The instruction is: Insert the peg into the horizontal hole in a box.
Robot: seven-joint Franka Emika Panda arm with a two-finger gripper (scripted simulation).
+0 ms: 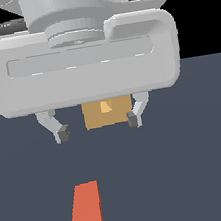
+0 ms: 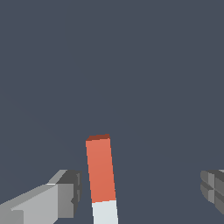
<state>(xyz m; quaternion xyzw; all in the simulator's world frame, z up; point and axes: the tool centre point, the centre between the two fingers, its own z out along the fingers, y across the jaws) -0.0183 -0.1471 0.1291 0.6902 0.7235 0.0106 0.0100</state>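
From the exterior view, my gripper (image 1: 98, 127) hangs spread wide and empty above the floor (image 1: 193, 170), the box (image 1: 108, 113) behind it showing its hole (image 1: 105, 107), the peg (image 1: 86, 212) lying nearer the camera. On my wrist view, the peg (image 2: 102, 177) lies flat between my fingers (image 2: 68, 192), touching neither.

One long slim square-section peg (image 2: 101, 173), orange-red with pale whitish end part. One flat-faced tan square box (image 1: 96, 119). One small squarish hole (image 1: 105, 106) in box face, lighter orange inside. One grey-white robot gripper (image 1: 98, 127), two dark-tipped fingers (image 1: 63, 134). One dark grey-blue floor surface (image 1: 193, 170).
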